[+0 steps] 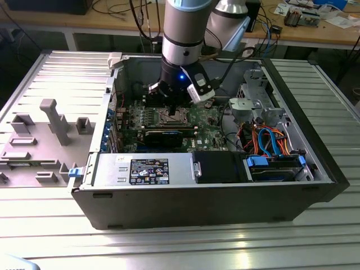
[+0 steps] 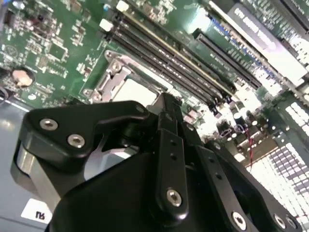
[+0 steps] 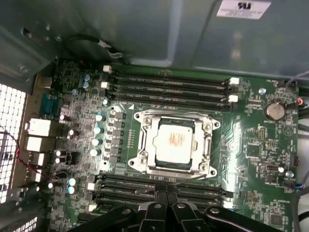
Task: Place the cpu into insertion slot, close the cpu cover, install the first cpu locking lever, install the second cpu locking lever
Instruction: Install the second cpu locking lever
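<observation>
Inside open grey computer case [image 1: 315, 163], we see small silver-grey square cpu [image 3: 175, 141] seated under thin silver metal cpu cover [image 3: 207, 145]; black gripper [image 3: 166, 194] fingers together just beside socket. We judge risk: fingertips striking memory slots [image 3: 164, 87], bending lever.

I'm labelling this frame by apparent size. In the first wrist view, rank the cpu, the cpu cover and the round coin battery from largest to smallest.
1. cpu cover, the silver frame around the chip.
2. cpu, sitting inside the frame's opening.
3. coin battery, clearly the smallest.
All three lie on the same board, so nearness hardly skews the order.
</observation>
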Robot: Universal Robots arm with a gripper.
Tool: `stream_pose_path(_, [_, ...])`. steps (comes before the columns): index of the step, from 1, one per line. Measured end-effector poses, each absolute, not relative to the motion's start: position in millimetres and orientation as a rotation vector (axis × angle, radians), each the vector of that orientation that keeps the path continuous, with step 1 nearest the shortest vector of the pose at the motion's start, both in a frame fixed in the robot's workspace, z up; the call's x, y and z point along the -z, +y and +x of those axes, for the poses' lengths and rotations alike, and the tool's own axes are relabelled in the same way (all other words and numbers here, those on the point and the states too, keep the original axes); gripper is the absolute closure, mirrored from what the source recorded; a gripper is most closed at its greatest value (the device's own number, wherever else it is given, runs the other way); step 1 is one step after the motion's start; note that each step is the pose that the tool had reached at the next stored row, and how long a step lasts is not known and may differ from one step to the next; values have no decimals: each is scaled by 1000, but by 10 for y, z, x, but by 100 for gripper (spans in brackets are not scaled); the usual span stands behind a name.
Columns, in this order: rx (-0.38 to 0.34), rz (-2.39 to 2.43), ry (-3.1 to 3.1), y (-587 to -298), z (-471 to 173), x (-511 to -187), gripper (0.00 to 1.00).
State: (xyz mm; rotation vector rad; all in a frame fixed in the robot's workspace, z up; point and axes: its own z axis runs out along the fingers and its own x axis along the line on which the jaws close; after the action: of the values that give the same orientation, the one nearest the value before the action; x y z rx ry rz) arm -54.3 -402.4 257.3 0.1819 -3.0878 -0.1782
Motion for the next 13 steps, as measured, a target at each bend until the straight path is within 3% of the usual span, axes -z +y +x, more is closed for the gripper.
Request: stream_pose_path(13, [178,182,-3088,-4022,-888,-2261,89])
